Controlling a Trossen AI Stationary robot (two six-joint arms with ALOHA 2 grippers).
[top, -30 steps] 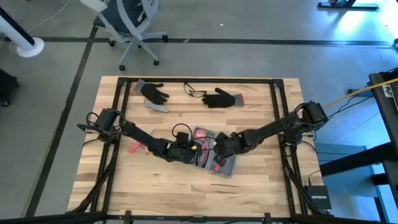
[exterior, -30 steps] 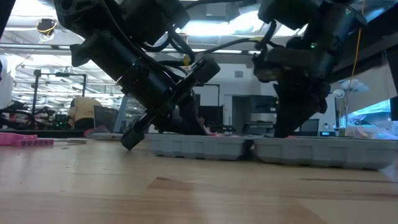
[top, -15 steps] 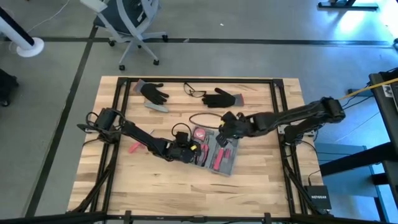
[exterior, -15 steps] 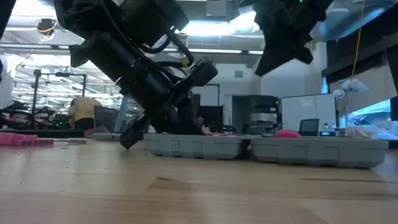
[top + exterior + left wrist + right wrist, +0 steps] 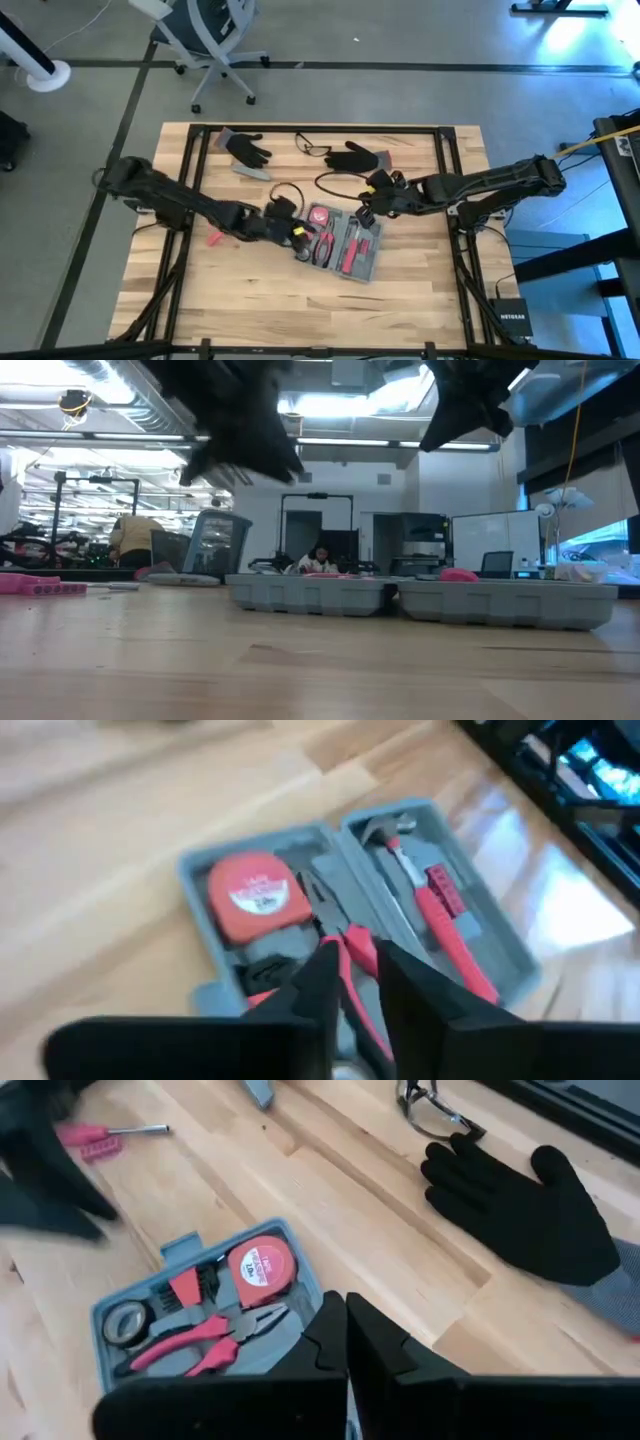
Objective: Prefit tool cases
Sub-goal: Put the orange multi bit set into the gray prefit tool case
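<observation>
The grey-blue tool case [image 5: 342, 245] lies open and flat on the wooden table, both halves up. In it are a red tape measure [image 5: 255, 895], red-handled pliers [image 5: 215, 1335] and a hammer [image 5: 400, 845]. In the low view the case [image 5: 420, 598] rests on its underside. My left gripper [image 5: 302, 248] hangs above the case's left half, its fingers [image 5: 325, 970] slightly apart with nothing between them. My right gripper [image 5: 362, 216] is shut and empty above the case's far right corner, well clear of it [image 5: 347, 1305].
Two black gloves [image 5: 250, 150] [image 5: 355, 158] and a pair of safety glasses [image 5: 312, 147] lie along the far edge. A black cable loop [image 5: 335, 185] sticks out from each of my wrists. A loose red-handled tool [image 5: 215, 238] lies under my left arm.
Both grippers have risen off the case. My right gripper went up and toward the far right. My left gripper then lifted away and rolled about its own axis. The case stays open where it was.
</observation>
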